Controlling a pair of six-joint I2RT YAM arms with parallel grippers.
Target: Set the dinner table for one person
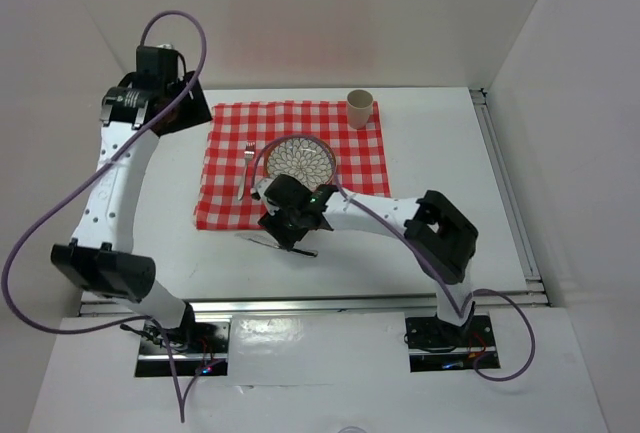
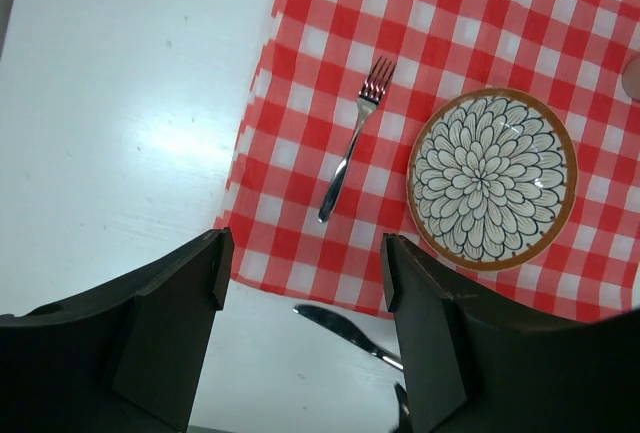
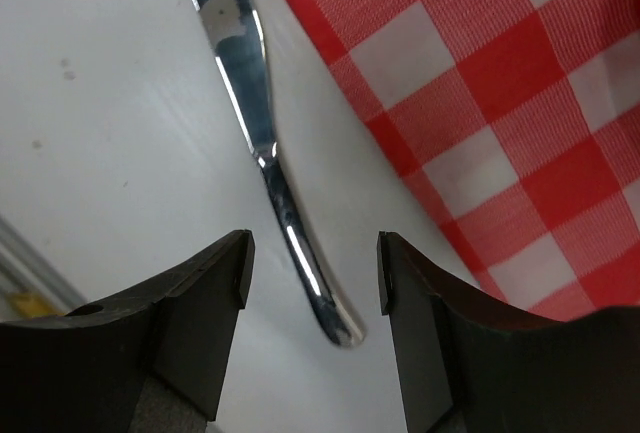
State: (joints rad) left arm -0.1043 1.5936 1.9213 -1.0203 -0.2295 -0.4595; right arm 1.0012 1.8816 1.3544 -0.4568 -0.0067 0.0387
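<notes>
2 spread fingers of the right gripper [image 3: 312, 273] straddle a knife's [image 3: 245, 113] near end. The knife runs away ahead-left on the white dinner table [image 3: 90, 103], whose red-checked cloth [image 3: 520, 103] lies just right. The left gripper [image 2: 305, 273] hangs open and empty. Its camera, unlike the right's, shows a fork [image 2: 352, 143] and a flower-patterned plate [image 2: 492, 178] ahead. Overhead, the table's long axis runs sideways.

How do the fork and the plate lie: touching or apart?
Apart. The left wrist view shows a strip of checked cloth between the fork and the plate.
</notes>
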